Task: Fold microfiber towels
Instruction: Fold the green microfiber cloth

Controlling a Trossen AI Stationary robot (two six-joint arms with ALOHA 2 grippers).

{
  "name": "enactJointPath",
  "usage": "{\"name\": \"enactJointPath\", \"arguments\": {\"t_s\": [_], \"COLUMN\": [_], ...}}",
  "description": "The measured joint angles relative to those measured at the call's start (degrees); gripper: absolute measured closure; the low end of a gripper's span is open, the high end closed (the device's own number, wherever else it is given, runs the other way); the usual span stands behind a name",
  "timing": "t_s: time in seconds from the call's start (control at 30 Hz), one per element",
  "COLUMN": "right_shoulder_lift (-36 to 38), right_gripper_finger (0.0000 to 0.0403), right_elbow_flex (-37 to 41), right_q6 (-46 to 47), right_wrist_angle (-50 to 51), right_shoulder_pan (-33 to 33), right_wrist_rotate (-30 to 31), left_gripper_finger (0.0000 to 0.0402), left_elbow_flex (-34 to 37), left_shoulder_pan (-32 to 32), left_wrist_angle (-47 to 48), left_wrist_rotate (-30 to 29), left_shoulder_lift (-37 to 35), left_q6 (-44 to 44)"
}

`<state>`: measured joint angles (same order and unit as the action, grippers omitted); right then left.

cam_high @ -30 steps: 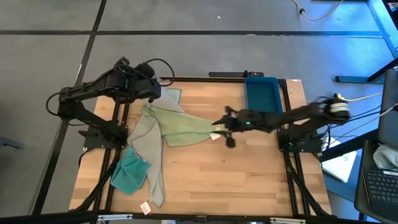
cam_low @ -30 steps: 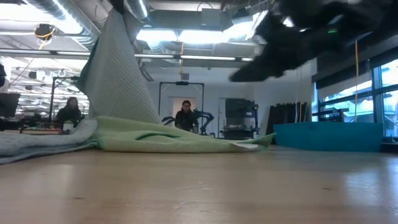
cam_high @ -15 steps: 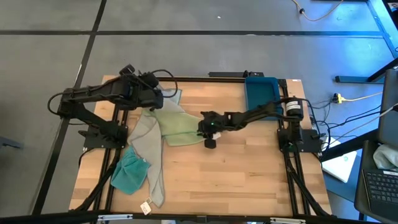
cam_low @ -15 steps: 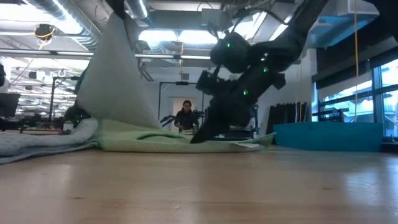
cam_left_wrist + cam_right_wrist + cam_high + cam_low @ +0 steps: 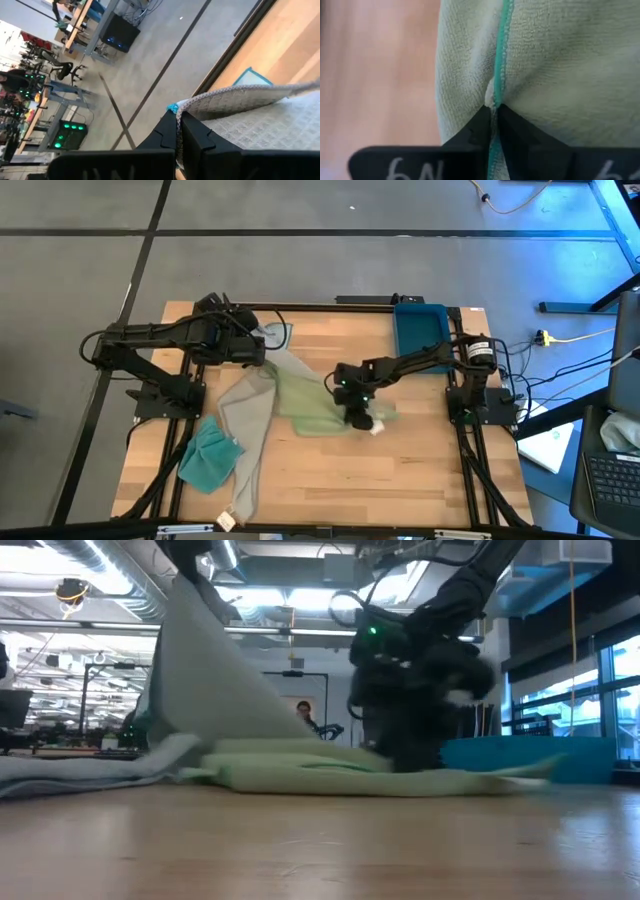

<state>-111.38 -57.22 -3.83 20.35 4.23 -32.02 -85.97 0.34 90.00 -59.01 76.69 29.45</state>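
Table [image 5: 400,470]: light wooden plank top on a black frame, seen from above.

Lying directly on it:
- Blue plastic tray [image 5: 420,330], at about 1 o'clock from the table's middle, at the far edge.
- Pale green towel [image 5: 310,402], bunched near the middle, its hem edged in teal.
- Light grey towel [image 5: 245,425], a long strip from about 10 o'clock toward 7 o'clock; its far end is raised off the table, its near end carries a small white tag [image 5: 226,521] at the table's near edge.
- Teal towel [image 5: 208,460], crumpled at about 8 o'clock, just beside the grey strip.
- Pale blue towel [image 5: 275,333], a corner showing at about 11 o'clock.
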Motion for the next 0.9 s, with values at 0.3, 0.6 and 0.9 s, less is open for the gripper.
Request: {"name": "enactJointPath", "arguments": {"t_s": [0.3, 0.6, 0.9], "right_shoulder_lift": [0.0, -0.2, -0.2], "right_gripper_finger": [0.0385, 0.0382, 0.0387], "right_elbow_flex": [0.5, 0.6, 0.6], "right_q6": [-4.0, -4.2, -2.6], "right_wrist_angle": [20.8, 30.0, 31.6], "right_shoulder_pan": [-3.9, -6.4, -7.2], "right_wrist_rotate": [-6.9, -5.6, -5.3], "left_gripper_finger": [0.0401, 0.0401, 0.0399], "left_elbow_flex": [4.5, 11.7, 13.2], "left_shoulder_pan": [1.2, 6.2, 9.7], "left_wrist_angle": [0.0, 0.0, 0.0], "left_wrist_rotate": [-0.2, -1.9, -5.8], "left_shoulder_lift": [0.0, 0.0, -1.2], "left_q6": [-1.6, -5.0, -11.2]}}
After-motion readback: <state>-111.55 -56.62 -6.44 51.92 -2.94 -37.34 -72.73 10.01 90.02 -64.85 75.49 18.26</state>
